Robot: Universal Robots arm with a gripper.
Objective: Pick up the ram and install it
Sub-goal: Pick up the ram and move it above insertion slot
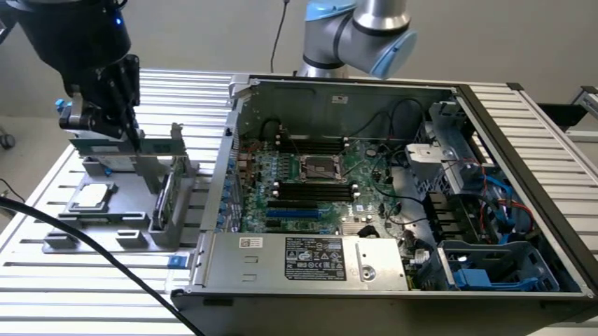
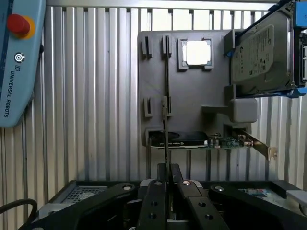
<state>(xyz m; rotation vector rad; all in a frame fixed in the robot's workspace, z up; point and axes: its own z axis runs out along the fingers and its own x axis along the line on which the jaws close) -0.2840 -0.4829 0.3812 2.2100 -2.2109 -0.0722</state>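
Observation:
The ram [image 2: 166, 143] appears edge-on in the wrist view as a thin dark stick running from between my fingertips out over the grey parts holder [image 2: 192, 96]. My gripper [image 2: 168, 173] is shut on it. In the exterior view my gripper [image 1: 126, 133] hangs just above the holder [image 1: 112, 210], at the exterior view's left, apart from the open computer case [image 1: 374, 189]. The black memory slots [image 1: 313, 190] on the motherboard lie beside the processor socket [image 1: 318, 166].
On the holder sit a small square silver processor chip [image 2: 196, 51], a silver hard drive with blue rails [image 2: 261, 52] and a graphics card [image 2: 192, 139]. A teach pendant [image 2: 19, 62] lies on the slatted table. A black cable [image 1: 84, 245] crosses the table front.

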